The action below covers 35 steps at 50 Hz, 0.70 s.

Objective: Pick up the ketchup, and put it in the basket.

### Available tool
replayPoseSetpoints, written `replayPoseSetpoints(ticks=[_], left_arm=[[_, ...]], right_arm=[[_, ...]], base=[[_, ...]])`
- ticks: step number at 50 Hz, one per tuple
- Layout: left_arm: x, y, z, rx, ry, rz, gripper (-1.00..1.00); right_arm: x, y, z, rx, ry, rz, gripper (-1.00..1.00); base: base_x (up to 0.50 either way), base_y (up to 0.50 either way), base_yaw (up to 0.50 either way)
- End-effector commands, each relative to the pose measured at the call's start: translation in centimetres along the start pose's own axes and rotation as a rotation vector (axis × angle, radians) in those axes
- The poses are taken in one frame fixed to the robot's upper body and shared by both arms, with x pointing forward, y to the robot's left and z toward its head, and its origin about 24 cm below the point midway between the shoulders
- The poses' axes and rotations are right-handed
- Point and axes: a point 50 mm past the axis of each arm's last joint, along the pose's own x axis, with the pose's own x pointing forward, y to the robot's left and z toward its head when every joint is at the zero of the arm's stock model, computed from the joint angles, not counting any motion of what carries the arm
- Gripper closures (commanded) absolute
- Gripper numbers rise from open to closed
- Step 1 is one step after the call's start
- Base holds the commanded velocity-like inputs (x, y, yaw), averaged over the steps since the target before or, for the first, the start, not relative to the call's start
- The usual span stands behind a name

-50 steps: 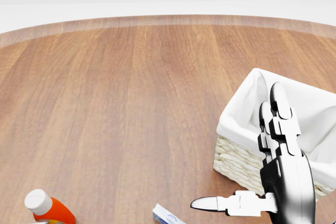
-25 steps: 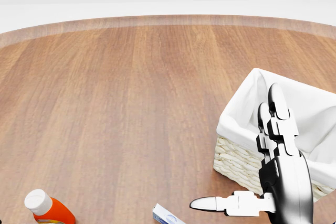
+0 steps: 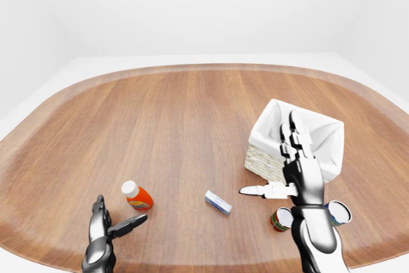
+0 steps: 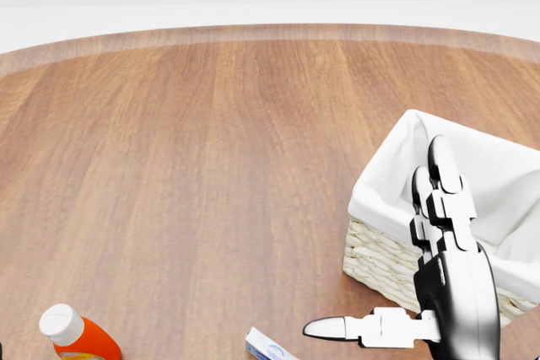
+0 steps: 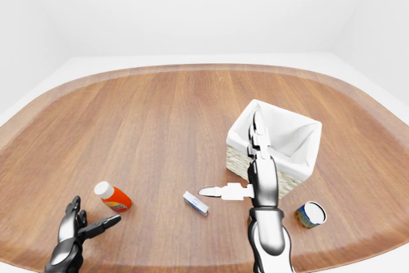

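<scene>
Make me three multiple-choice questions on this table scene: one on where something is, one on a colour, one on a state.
1. In the left-eye view, where does the ketchup lie from the basket?
A. lower left
B. upper right
C. inside it

2. What colour is the ketchup's cap?
A. green
B. white
C. black

3. How is the right hand?
A. closed round the ketchup
B. open, holding nothing
C. out of view

Answers: 1 A, the bottle sits low and left, near the left hand; 2 B, a white cap tops the orange-red body; 3 B, its fingers are spread near the basket.
</scene>
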Motion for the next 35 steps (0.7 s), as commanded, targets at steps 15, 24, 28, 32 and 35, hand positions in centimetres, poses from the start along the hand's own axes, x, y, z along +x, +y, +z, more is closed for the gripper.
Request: replayPoseSetpoints(ticks=[15, 24, 28, 32, 35], left_arm=[[0.7, -0.3, -5.1, 0.015, 0.334, 0.017, -1.0], [0.7, -0.4, -5.1, 0.028, 0.343, 0.019, -1.0], [0.9, -0.6, -4.8, 0.038, 0.33, 0.022, -1.0], [1.1, -0.9, -4.5, 0.05, 0.314, 0.021, -1.0], [1.3, -1.2, -4.0, 0.059, 0.293, 0.017, -1.0]], right_arm=[[0.0, 0.1, -0.1, -0.001, 0.004, 0.002, -1.0], [0.0, 0.1, -0.1, -0.001, 0.005, 0.003, -1.0], [0.0, 0.1, -0.2, -0.002, 0.008, 0.005, -1.0], [0.0, 0.1, -0.1, -0.002, 0.006, 0.005, -1.0], [0.0, 0.1, -0.1, -0.002, 0.006, 0.005, -1.0]], base=[[0.0, 0.0, 0.0], [0.0, 0.0, 0.0], [0.0, 0.0, 0.0], [0.0, 0.0, 0.0], [0.0, 0.0, 0.0]])
